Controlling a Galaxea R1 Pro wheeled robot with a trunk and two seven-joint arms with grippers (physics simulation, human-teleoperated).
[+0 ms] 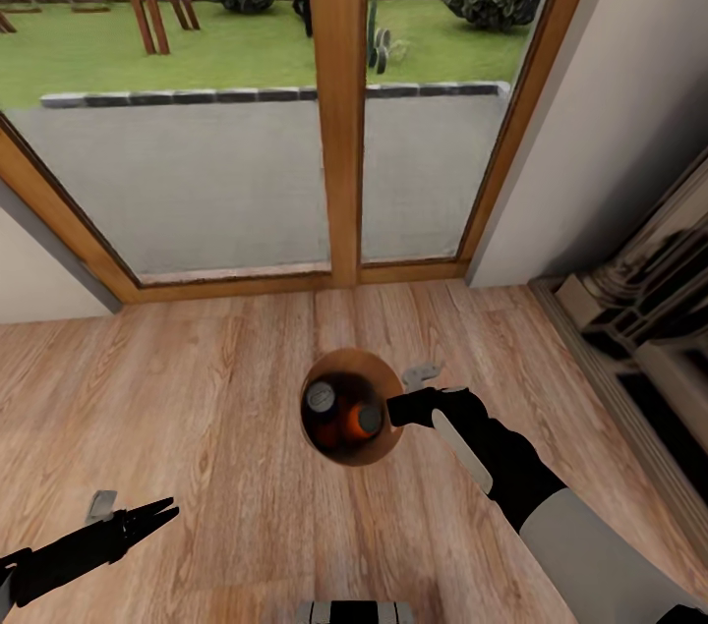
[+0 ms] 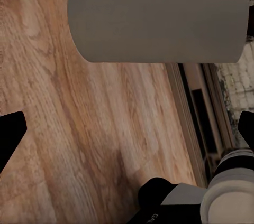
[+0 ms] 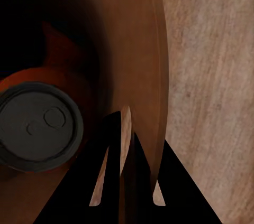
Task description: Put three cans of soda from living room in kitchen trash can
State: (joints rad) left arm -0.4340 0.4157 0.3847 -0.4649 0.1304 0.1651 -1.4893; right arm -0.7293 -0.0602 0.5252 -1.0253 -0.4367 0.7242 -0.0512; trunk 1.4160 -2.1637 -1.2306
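The tash can (image 1: pixel 351 405) is held by its rim in the right hand (image 1: pixel 397 408), clear above the wooden floor (image 1: pixel 197 388); in the right wrist view the two fingers (image 3: pixel 108 182) are seen clenched across the copper-brown wall (image 3: pixel 143 49), one finger inside and one outside. Inside the bucket, just beyond the right hand's fingertips, cans of soda are seen from above: one silver top (image 1: pixel 320 397) lies on the side far from the hand, a darker top (image 1: pixel 370 420) lies next to the hand, and an orange body (image 1: pixel 346 427) shows between them. How many cans are in there cannot be told with certainty. In the right wrist view a silver can top (image 3: pixel 37 126) with an orange side is seen close beside the gripping fingers. The left hand (image 1: pixel 157 512) is held low and well apart from the bucket, with nothing in it; its fingertips appear spread wide at the edges of the left wrist view, where the grey outside of the bucket (image 2: pixel 159 18) is seen ahead of it. Ahead of both hands stand wood-framed glass doors (image 1: pixel 339 103), and a dark ornate fireplace surround (image 1: pixel 649 310) is seen on the right hand's outer side.
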